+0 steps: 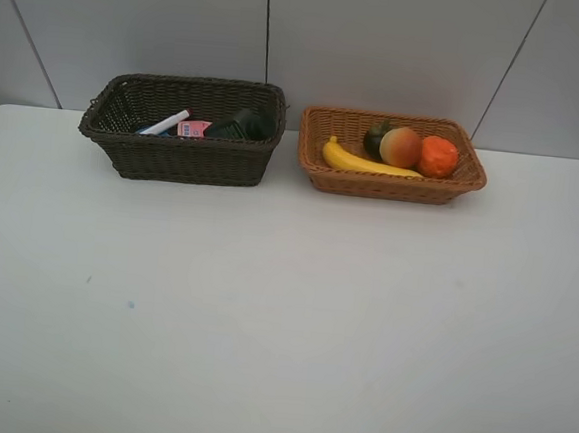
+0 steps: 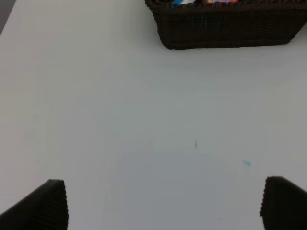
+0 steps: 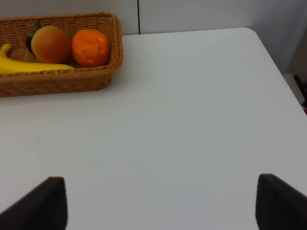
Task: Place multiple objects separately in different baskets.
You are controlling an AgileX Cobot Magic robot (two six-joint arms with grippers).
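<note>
We've got the banana [image 1: 364, 163], peach [image 1: 400, 146] and orange [image 1: 438, 156] in the tan basket [image 1: 392, 186], and both the left gripper [image 2: 163, 203] and right gripper [image 3: 160, 201] spread wide, holding nothing.

The high camera is looking down at the whole desk [image 1: 281, 326]. Each wrist camera is sitting well above the table, looking forward at one far basket.

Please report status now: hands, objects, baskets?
Left hand open, right hand open, both empty. Fruit in tan basket, other items in dark basket. Nothing blocking.
</note>
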